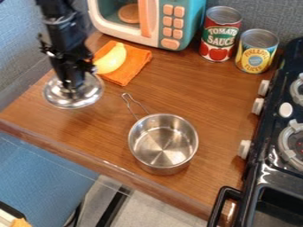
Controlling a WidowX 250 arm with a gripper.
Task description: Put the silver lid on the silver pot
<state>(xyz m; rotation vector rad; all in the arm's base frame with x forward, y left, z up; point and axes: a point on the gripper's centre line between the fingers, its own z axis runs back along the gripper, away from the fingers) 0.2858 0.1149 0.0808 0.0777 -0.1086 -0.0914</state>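
Black gripper (71,86), opening and hold unclear, is at round silver lid (90,96) upper-left of silver metal pot (163,144): likely grasping stage, secured lift next.

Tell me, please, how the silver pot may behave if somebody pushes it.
The silver pot would probably slide rather than tip, as it stands upright and looks wide for its height. Its shiny metal wall looks stiff, perhaps slippery. The wire handle sticks out, so pushing there might turn it.
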